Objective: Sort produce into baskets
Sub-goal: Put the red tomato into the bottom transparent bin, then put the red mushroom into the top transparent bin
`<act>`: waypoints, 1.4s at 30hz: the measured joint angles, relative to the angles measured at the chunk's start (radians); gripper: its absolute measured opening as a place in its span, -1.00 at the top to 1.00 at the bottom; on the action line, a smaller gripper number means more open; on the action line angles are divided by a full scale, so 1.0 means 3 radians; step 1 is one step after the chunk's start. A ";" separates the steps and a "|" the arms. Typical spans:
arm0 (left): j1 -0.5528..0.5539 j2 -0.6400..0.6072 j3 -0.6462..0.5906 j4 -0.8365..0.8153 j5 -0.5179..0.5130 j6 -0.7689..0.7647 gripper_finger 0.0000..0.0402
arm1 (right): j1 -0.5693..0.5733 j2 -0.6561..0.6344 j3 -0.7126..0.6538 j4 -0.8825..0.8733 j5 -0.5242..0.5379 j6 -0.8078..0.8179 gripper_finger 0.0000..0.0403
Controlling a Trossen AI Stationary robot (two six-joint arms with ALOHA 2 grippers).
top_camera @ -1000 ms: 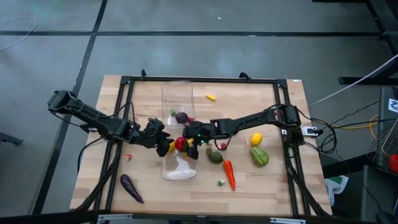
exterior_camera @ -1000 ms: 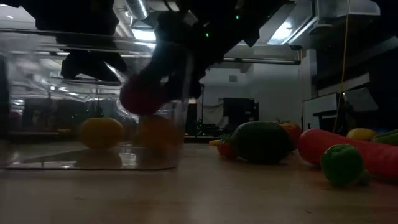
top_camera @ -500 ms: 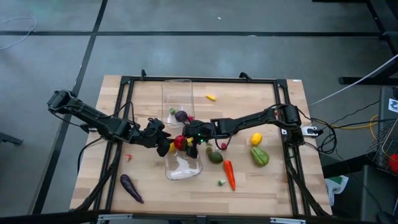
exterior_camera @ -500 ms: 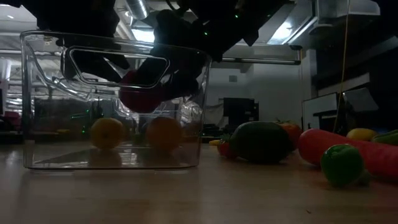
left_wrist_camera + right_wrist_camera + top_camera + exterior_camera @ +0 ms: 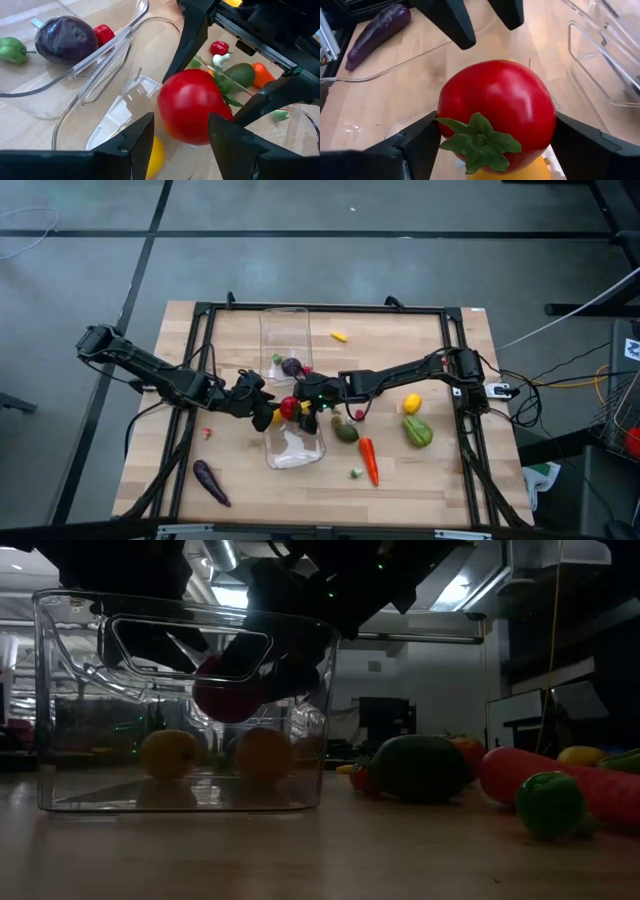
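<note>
Red tomato [image 5: 496,112] sits gripped in the right hand [image 5: 297,411] above a clear basket [image 5: 60,700]; left hand [image 5: 177,142] open.

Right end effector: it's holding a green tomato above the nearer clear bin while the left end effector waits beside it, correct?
Not quite: the tomato is red, with only a green leafy top, as the right wrist view shows. The rest stands: the right end effector grips it above the nearer clear bin, and the left end effector sits open just beside it.
</note>
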 joint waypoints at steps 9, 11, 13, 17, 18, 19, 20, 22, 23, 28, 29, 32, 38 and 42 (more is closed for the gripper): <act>0.0000 0.0000 0.0000 -0.0001 -0.0001 0.0001 0.10 | -0.0001 -0.0001 0.0000 0.0001 0.0118 0.0175 -0.87; 0.0000 0.0000 0.0000 -0.0001 0.0000 0.0001 0.10 | 0.0001 -0.0001 0.0000 0.0002 0.0163 0.0180 -0.91; 0.0000 0.0000 0.0000 -0.0003 0.0000 0.0001 0.10 | 0.0000 -0.0001 0.0000 0.0003 0.0169 0.0179 -0.94; 0.0000 0.0000 0.0000 -0.0004 -0.0001 0.0001 0.10 | 0.0001 -0.0001 0.0000 0.0003 0.0167 0.0179 -0.98; 0.0000 0.0000 0.0000 -0.0005 -0.0001 0.0002 0.10 | 0.0001 -0.0001 0.0000 0.0003 0.0167 0.0179 -0.98; 0.0000 0.0000 0.0000 -0.0006 0.0000 0.0003 0.10 | 0.0001 -0.0001 0.0000 0.0003 0.0167 0.0179 -0.98; 0.0000 0.0000 0.0000 -0.0006 -0.0001 0.0003 0.10 | 0.0000 -0.0001 0.0000 0.0003 0.0167 0.0179 -0.98; 0.0000 0.0000 0.0000 -0.0006 -0.0001 0.0003 0.10 | 0.0001 -0.0003 0.0000 0.0003 0.0167 0.0179 -0.97; 0.0000 0.0000 0.0000 -0.0006 0.0000 0.0003 0.10 | 0.0001 -0.0003 0.0000 0.0003 0.0167 0.0179 -0.97; 0.0000 0.0000 0.0000 -0.0007 -0.0001 0.0003 0.10 | 0.0001 -0.0004 0.0000 0.0003 0.0167 0.0160 -0.97; 0.0000 0.0000 0.0000 -0.0007 -0.0001 0.0003 0.10 | 0.0000 -0.0004 0.0000 0.0003 0.0167 0.0138 -0.97; 0.0000 0.0000 0.0000 -0.0007 -0.0001 0.0003 0.10 | 0.0000 -0.0035 0.0000 -0.0019 0.0167 0.0034 -0.97; 0.0000 0.0001 0.0001 -0.0021 0.0007 0.0004 0.10 | 0.0001 -0.0272 0.0001 -0.0110 0.0167 -0.0077 -0.97; 0.0006 -0.0048 0.0001 -0.0025 0.0035 0.0075 0.10 | 0.0001 -0.0528 0.0005 -0.0326 0.0167 -0.0382 -0.97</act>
